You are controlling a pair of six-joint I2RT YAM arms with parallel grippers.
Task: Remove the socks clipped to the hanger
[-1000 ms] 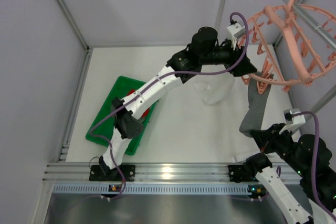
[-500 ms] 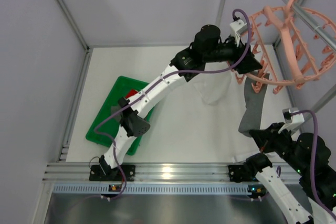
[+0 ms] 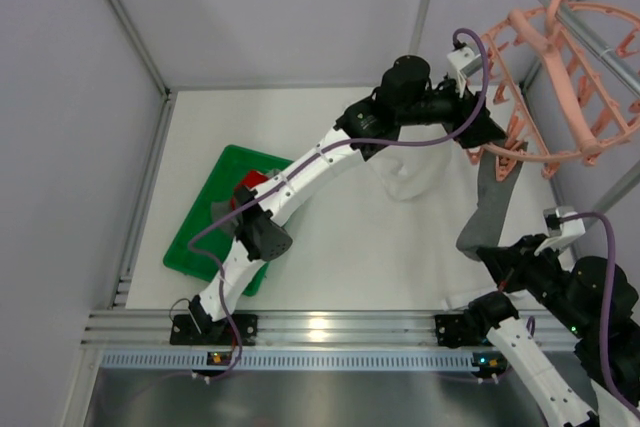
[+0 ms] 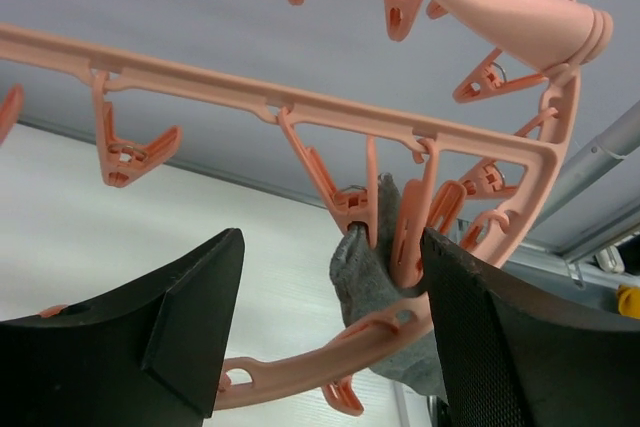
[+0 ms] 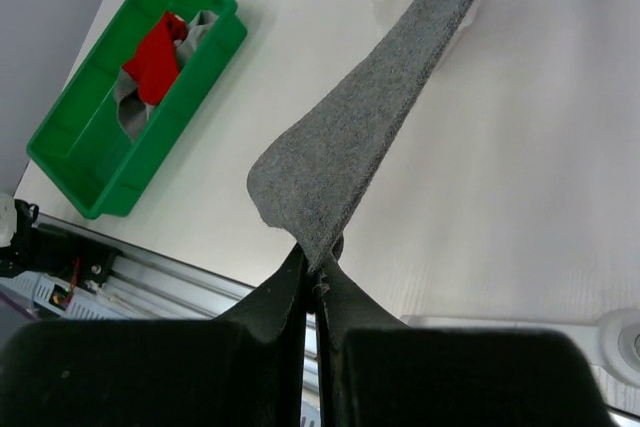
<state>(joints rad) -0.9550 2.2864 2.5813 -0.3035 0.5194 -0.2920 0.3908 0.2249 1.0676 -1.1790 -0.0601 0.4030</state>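
Note:
The salmon-pink hanger (image 3: pixel 565 77) hangs at the upper right. One grey sock (image 3: pixel 492 197) hangs from one of its clips (image 4: pixel 352 209) and stretches down and toward me. My left gripper (image 3: pixel 488 132) is open, its jaws just short of that clip and the top of the sock (image 4: pixel 372 272) under the hanger's ring (image 4: pixel 300 107). My right gripper (image 3: pixel 492 253) is shut on the sock's lower end (image 5: pixel 360 137), fingers pinched together (image 5: pixel 318 269). A red sock (image 5: pixel 155 57) and a grey sock (image 5: pixel 128 107) lie in the green tray.
The green tray (image 3: pixel 200 247) sits at the left of the white table; it also shows in the right wrist view (image 5: pixel 90 162). A translucent white object (image 3: pixel 405 179) stands mid-table under the left arm. Metal frame posts (image 3: pixel 590 22) run beside the hanger. An aluminium rail (image 3: pixel 330 327) lines the near edge.
My left arm has moved slightly right near the hanger's clip. The hanger has swung slightly up and right. My right gripper still holds the sock's end in about the same place.

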